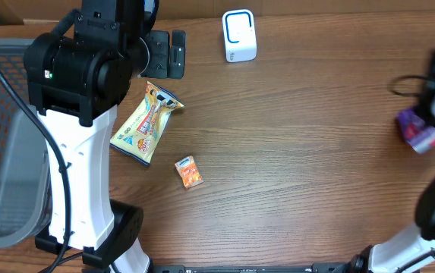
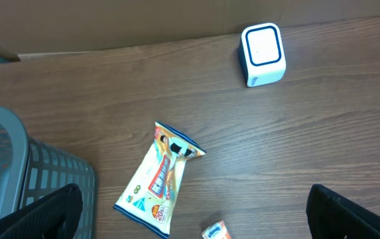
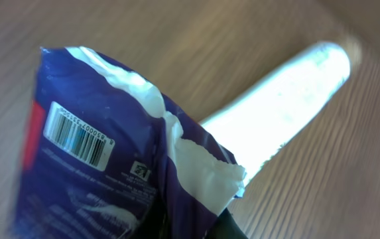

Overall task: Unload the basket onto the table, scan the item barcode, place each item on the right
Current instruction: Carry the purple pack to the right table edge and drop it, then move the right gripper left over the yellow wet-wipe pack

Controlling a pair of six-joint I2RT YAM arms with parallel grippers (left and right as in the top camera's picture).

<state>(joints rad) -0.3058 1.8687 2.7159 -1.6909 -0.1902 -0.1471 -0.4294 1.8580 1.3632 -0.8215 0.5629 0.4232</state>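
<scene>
My right gripper [image 1: 432, 121], at the table's right edge, is shut on a purple packet [image 1: 418, 130]. In the right wrist view the purple packet [image 3: 103, 166] fills the left half, and its white barcode label [image 3: 77, 141] faces the camera. The dark jaws barely show beneath it. The white scanner [image 1: 240, 36] stands at the back centre, far from the packet. It also appears in the left wrist view as the scanner [image 2: 263, 54]. My left gripper [image 1: 165, 53] hovers at the back left, open and empty, and its fingers [image 2: 50, 212] are spread wide.
A yellow snack bag [image 1: 146, 123] and a small orange tissue packet [image 1: 189, 172] lie left of centre. A grey mesh basket [image 2: 17, 172] stands at the far left, on the table. Brown cardboard runs along the back edge.
</scene>
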